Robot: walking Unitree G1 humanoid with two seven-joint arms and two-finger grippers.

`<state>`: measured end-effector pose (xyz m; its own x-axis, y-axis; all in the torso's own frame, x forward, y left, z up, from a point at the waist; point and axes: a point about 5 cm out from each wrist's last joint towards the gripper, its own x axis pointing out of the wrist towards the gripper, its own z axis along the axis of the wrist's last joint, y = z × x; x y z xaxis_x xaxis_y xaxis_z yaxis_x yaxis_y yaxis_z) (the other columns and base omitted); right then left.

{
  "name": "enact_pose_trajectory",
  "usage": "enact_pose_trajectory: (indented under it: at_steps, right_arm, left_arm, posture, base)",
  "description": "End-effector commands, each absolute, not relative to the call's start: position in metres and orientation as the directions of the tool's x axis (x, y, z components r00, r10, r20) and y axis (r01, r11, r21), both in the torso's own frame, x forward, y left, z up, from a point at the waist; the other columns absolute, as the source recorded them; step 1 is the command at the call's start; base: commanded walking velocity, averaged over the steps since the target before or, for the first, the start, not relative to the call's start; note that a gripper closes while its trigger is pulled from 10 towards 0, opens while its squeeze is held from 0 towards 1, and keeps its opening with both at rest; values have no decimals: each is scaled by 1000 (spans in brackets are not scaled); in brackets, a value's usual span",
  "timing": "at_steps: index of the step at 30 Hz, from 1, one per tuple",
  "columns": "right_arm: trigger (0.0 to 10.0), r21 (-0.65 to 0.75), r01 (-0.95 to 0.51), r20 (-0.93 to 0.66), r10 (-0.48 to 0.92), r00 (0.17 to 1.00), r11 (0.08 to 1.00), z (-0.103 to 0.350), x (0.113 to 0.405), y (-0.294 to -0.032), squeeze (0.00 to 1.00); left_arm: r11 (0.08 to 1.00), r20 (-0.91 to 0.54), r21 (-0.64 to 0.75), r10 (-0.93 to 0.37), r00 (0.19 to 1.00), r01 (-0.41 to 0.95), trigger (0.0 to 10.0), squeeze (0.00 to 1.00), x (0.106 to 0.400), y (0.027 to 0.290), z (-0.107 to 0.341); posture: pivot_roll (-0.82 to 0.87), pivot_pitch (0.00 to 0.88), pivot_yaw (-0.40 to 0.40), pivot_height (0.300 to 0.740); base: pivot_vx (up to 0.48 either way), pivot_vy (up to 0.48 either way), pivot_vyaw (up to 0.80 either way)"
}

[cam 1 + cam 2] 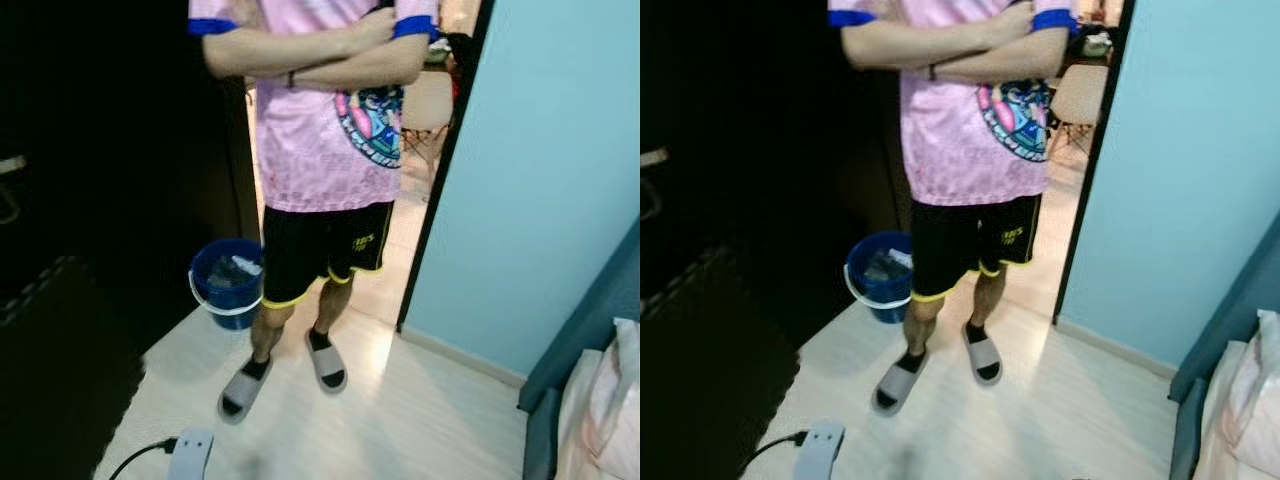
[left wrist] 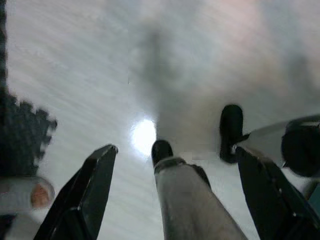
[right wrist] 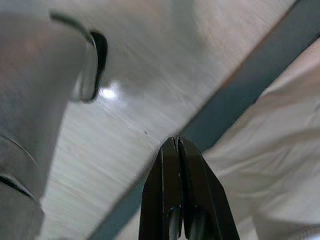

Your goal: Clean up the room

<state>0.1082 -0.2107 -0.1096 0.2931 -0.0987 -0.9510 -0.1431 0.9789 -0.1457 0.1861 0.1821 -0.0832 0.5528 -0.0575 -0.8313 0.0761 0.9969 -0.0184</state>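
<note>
Left eye view: person point(image 1: 320, 150) with crossed arms in doorway, blue bucket point(image 1: 228, 282) just beside legs. Left tool point(image 2: 175, 160) spread wide over pale floor point(image 2: 75, 75). Right tool point(image 3: 178, 150) pressed closed near bed point(image 3: 270, 150).

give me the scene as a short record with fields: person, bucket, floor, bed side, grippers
person: stands in the doorway in a pink patterned shirt, black shorts with yellow trim and grey slide sandals, arms crossed
bucket: round blue plastic bucket behind the person's leg, something pale inside, unclear what
floor: pale wood-look floor; white power adapter with black cable by the near edge
bed side: white bedding on a teal frame, at right
grippers: left gripper open above the floor; right gripper shut, holding nothing
</note>
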Motion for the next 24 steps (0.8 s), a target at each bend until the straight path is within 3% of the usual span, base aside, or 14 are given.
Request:
enact_pose_trajectory:
  at_steps: [1, 7, 24]
  right_arm:
    - [10000, -136, -148, -958, -92, 271, 980, -113, 102, -203, 0]
    - [10000, -144, -146, -962, -103, 254, 979, -113, 100, -204, 0]
    - [10000, -147, -159, -966, -107, 234, 976, -113, 99, -205, 0]
  left_arm:
    - [997, -850, -12, -49, 524, 73, 10000, 0, 176, 186, -88]
    - [997, -851, -12, -50, 523, 76, 10000, 0, 176, 186, -88]
    - [996, -851, 5, -43, 524, 89, 10000, 0, 175, 189, -88]
  posture:
    - [-28, 0, -30, 740]
    - [-28, 0, -30, 740]
    - [-27, 0, -35, 740]
  base:
    - [-326, 0, 0]
    - [-326, 0, 0]
    - [-275, 0, -727]
